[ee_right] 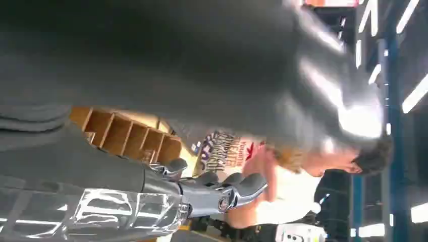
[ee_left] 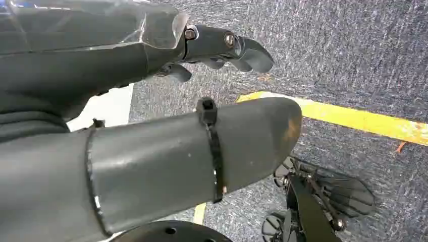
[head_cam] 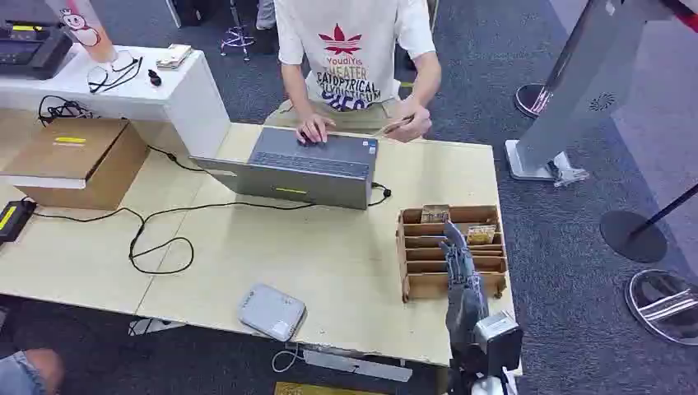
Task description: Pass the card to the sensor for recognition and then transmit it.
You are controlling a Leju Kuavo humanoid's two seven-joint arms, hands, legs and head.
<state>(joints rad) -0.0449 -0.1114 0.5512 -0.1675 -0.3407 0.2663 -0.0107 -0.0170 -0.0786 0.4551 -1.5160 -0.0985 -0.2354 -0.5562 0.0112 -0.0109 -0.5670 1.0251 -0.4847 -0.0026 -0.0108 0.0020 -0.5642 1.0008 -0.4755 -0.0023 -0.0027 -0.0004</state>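
Presently, from my remote station, I logged the following. Right hand (head_cam: 459, 262): raised over the slotted wooden card holder (head_cam: 416, 284) near the right edge of the surface (head_cam: 346, 255), fingers extended and slightly apart, holding nothing I could see. Left hand (ee_left: 151, 126): hanging over grey carpet (ee_left: 353, 50) crossed by a yellow floor line (ee_left: 363, 120), thumb and fingers apart, nothing between them. Card (head_cam: 393, 126): held in a hand of the person (head_cam: 354, 58) sitting at the far side of the surface; their other hand rested on the grey laptop (head_cam: 296, 169). Further cards (head_cam: 481, 234) stood in the holder's far slots. Sensor (head_cam: 272, 312): a flat grey box at the near edge of the surface, cable trailing below it. Also on the surface were a cardboard box (head_cam: 78, 160) at the left and a looping black cable (head_cam: 160, 234).
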